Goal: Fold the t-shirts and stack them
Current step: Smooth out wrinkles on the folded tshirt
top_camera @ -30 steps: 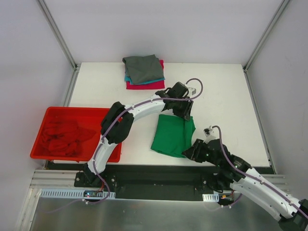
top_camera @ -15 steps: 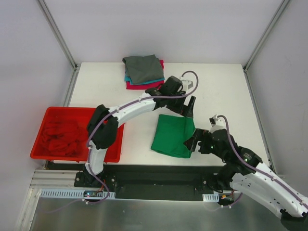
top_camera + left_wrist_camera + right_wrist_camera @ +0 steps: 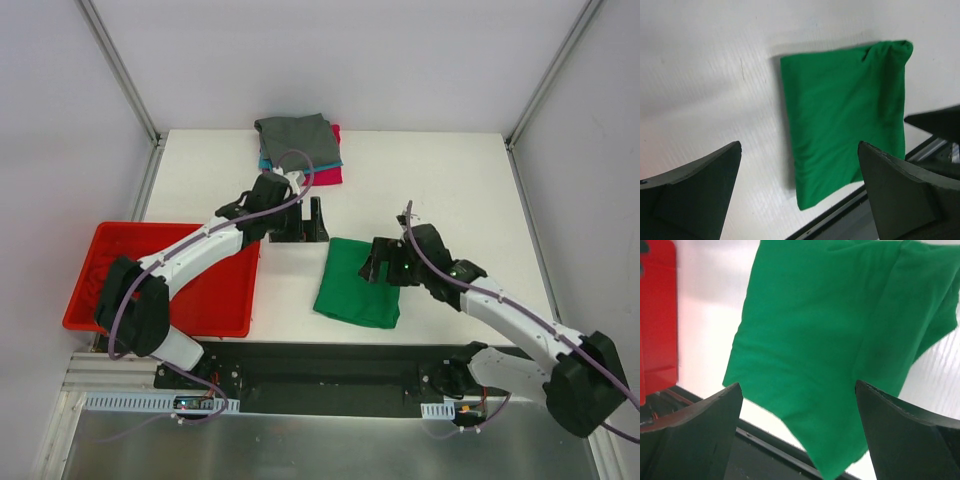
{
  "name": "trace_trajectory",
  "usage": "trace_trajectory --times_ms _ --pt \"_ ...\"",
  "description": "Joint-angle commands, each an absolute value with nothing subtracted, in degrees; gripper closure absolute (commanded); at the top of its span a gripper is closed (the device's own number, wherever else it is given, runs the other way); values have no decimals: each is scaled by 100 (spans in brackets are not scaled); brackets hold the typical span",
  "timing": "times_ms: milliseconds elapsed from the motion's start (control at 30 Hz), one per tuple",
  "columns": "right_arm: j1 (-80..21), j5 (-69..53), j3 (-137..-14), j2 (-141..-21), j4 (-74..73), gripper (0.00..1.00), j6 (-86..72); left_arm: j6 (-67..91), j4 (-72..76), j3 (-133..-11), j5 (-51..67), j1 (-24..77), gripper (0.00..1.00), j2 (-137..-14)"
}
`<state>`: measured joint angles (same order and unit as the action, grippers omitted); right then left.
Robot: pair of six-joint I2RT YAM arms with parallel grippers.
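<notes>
The bright green t-shirt lies folded flat near the table's front edge, also seen in the left wrist view and the right wrist view. My left gripper hovers open just behind and left of it, nothing between its fingers. My right gripper stands open above the tee's right back corner, empty. At the back sits a stack of folded t-shirts: grey on top, teal and magenta beneath.
A red plastic bin holding red cloth stands at the table's left, under my left arm; its corner shows in the right wrist view. The black front rail runs just below the green tee.
Both grippers have opened and let go of the green tee. The left arm swung back and left off it; the right arm rose from the front edge to the tee's right side.
</notes>
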<state>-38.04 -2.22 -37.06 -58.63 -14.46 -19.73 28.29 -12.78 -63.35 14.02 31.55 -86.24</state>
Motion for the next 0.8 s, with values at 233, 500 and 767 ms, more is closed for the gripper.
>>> trace_trajectory --times_ms 233,500,767 --pt "-2330 -1318 -3165 -6653 -668 4 -1416 2892 -800 -5871 2240 3252 1 -8217" --pt "-2268 -1914 -3234 -5768 -922 4 -1239 2822 -483 -6143 3155 3655 1 -8964" --pt "-2469 -3840 -2260 -4694 332 4 -2423 3066 -27 -5740 3427 4095 1 -9245"
